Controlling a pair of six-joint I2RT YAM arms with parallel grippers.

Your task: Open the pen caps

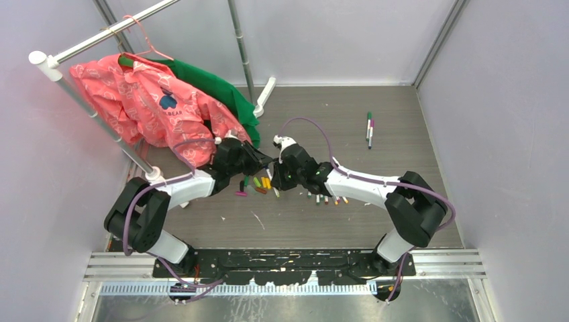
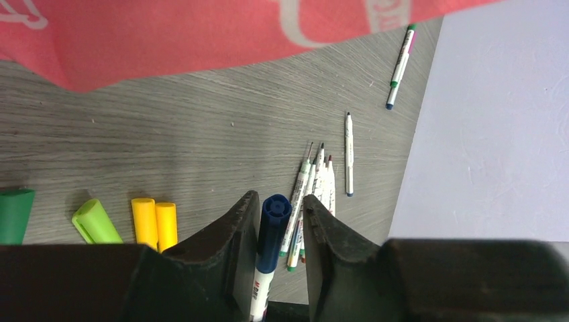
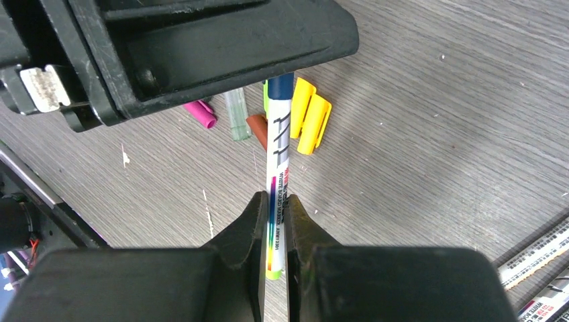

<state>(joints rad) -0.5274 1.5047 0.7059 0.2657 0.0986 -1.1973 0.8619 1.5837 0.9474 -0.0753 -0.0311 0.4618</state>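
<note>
At the centre of the grey wood-grain desk (image 2: 201,134), the two claws meet tip to tip above the surface. The right claw (image 3: 272,201) is closed tightly on the lower end of a long white pen barrel (image 3: 277,161). The dark blue plastic pen cap (image 2: 274,228) sits on the far end of that barrel, between the fingers of the left claw (image 2: 280,215). These fingers stand narrowly apart, close on both sides of the cap; whether they clamp it cannot be told. Loose caps lie on the desk just beside the held pen: two yellow caps (image 2: 154,221), a light green cap (image 2: 96,221), a brown cap (image 3: 258,129) and a magenta cap (image 3: 201,113). A cluster of uncapped white pens (image 2: 315,181) lies near.
</note>
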